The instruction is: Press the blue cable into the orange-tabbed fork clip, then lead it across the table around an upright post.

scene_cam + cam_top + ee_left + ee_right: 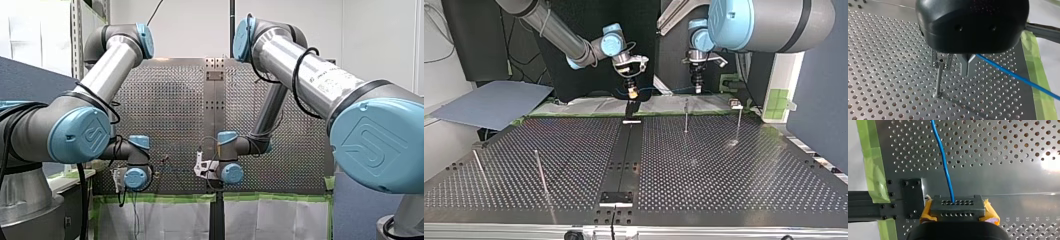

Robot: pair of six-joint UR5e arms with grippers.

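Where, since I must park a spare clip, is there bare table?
Barest: the table at the top view's near right, bordered by the black strip and two far posts. Also open: between the strip and thin posts at its left. Crowded: the far edge, where the blue cable runs between my right gripper and my left gripper.

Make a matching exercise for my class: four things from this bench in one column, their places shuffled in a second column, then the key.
Things:
1 blue cable
2 upright post in the left wrist view
3 green tape
4 grey-blue sheet

Places:
A along the edge of the table
B beside the table, at the top view's left
C held in my right gripper
D close by my left gripper

Pairs: 1-C; 2-D; 3-A; 4-B
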